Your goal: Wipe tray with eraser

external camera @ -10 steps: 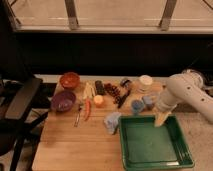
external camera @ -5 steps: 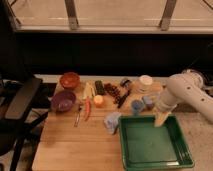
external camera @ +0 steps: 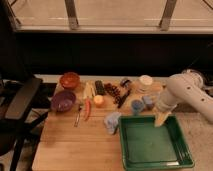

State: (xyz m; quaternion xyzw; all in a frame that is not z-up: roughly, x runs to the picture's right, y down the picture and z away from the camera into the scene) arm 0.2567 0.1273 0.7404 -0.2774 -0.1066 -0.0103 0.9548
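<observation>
The large green tray [external camera: 150, 146] sits at the front right of the wooden table. The eraser [external camera: 99, 87], a small black oblong block, lies at the back middle of the table, left of the dark grape bunch [external camera: 113, 90], far from the tray. My gripper [external camera: 161, 119] hangs from the white arm [external camera: 180, 92] that comes in from the right. Its tan tip is over the tray's far rim, near the right corner. It is well away from the eraser.
An orange bowl [external camera: 70, 79] and a purple bowl [external camera: 63, 100] stand at the left. A red chili [external camera: 88, 109], a fork [external camera: 79, 114], an orange fruit [external camera: 98, 100], a thin black utensil [external camera: 124, 98], blue cups [external camera: 136, 106], a white cup [external camera: 145, 81] and a grey-blue cloth [external camera: 112, 121] lie around. A black chair [external camera: 20, 100] stands left.
</observation>
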